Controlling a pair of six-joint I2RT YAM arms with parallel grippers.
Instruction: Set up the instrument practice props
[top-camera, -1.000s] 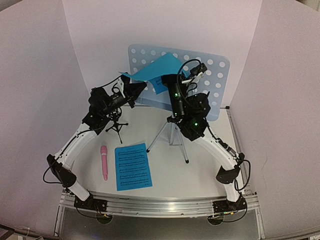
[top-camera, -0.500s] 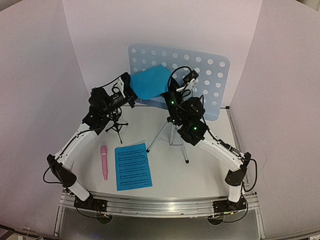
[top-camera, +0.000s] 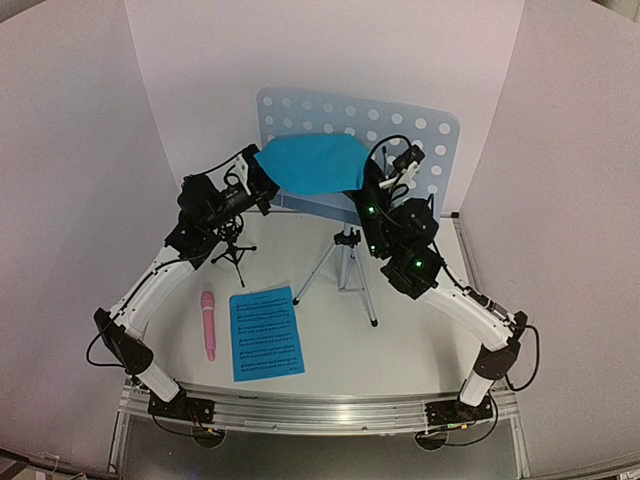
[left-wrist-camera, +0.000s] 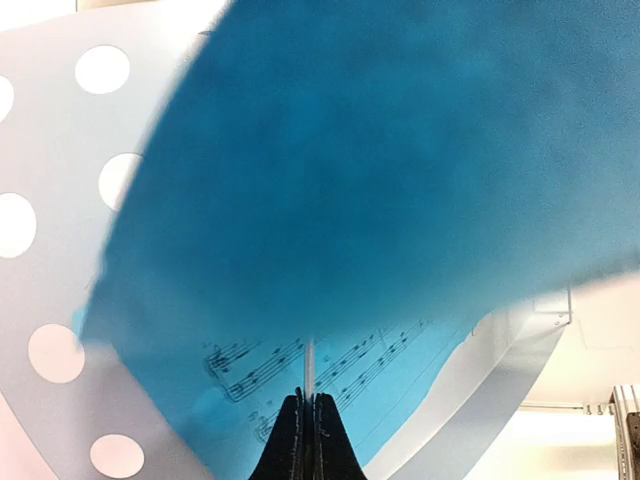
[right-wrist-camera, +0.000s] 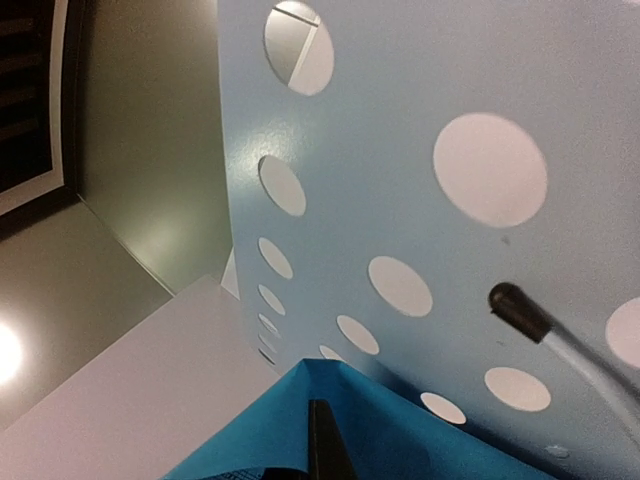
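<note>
The left gripper (left-wrist-camera: 308, 428) is pinched shut on a thin pale rod in front of a blue sheet-music page (left-wrist-camera: 380, 200). Its two black fingers press together with the rod between them, and a few staves of print show just above the tips. The right gripper (right-wrist-camera: 320, 438) is clamped on the page at its right side; its own camera catches only a corner of blue paper.

From above, the page hangs spread between the two grippers, plain blue side up, across the lower part of the pale-blue perforated desk (top-camera: 430, 140). I can't tell whether paper and desk are touching. The desk stands on silver tripod legs (top-camera: 345, 268) mid-table.

Nearer the arm bases a second page (top-camera: 267, 333) lies flat on the table (top-camera: 340, 345), print up, with the pink microphone (top-camera: 208, 324) lying just beside its left edge. The small black tripod mount (top-camera: 234, 252) stands upright behind the microphone, under the left arm.
</note>
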